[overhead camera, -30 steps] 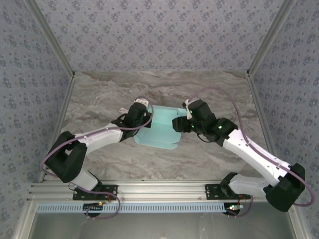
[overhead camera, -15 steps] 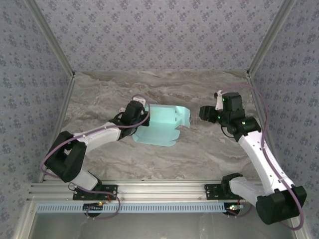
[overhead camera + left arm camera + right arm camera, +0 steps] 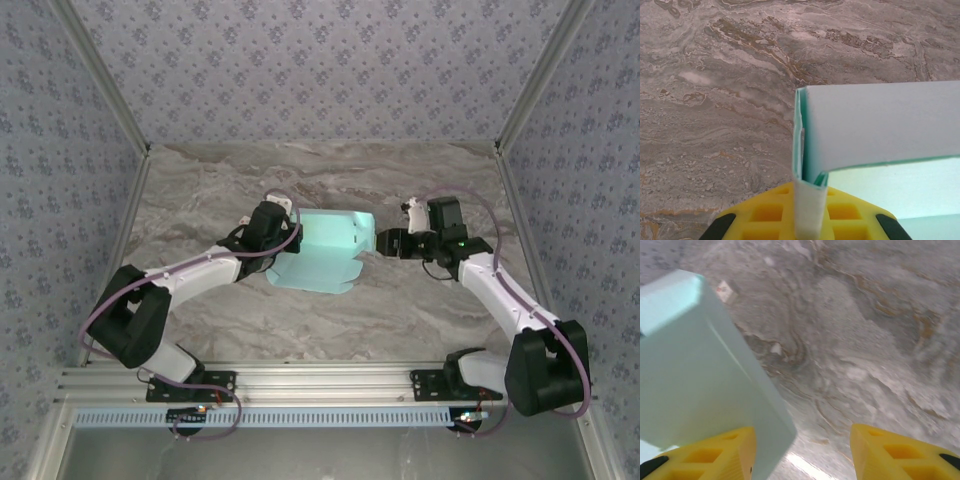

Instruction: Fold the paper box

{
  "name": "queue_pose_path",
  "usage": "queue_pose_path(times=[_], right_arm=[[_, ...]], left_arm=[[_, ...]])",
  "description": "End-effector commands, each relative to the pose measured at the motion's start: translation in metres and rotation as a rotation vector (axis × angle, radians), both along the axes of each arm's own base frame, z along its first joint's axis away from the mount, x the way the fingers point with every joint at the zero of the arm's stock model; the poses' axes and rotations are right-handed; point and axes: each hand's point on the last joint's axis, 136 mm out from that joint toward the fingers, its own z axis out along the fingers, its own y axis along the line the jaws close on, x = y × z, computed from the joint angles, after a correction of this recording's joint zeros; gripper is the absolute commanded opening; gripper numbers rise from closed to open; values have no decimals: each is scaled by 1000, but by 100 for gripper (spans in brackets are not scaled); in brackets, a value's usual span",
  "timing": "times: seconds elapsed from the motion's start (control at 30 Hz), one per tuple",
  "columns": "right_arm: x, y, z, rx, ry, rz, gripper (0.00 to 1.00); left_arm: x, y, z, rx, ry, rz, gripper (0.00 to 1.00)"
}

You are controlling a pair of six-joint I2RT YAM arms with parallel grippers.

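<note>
Light blue thin-cardboard paper box (image 3: 325,250), partly folded, lies mid-table on the grey marbled table (image 3: 300,330); the left gripper (image 3: 288,235) is clamped on its left edge; the right gripper (image 3: 384,243), yellow fingers (image 3: 890,450) apart, sits just beside its right end.
</note>
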Motion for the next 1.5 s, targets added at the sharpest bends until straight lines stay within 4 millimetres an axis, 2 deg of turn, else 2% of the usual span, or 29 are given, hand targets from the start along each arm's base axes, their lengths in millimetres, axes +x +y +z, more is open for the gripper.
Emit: queue_pose_path(times=[0.0,0.23,0.7,1.0,1.47], right_arm=[[-3,18,6,66,-34,92,52],[-6,33,9,88,-47,141,51],[0,48,12,55,-63,171,48],[8,54,16,-64,-119,160,44],[21,52,16,-326,-233,-7,33]], left_arm=[[0,-3,13,-48,-19,-7,3],[-1,-6,13,-56,-14,-17,3],[-6,-14,14,-64,-11,-45,3],[-8,-23,14,-61,-12,-74,3],[-11,-30,18,-62,-17,-94,3]])
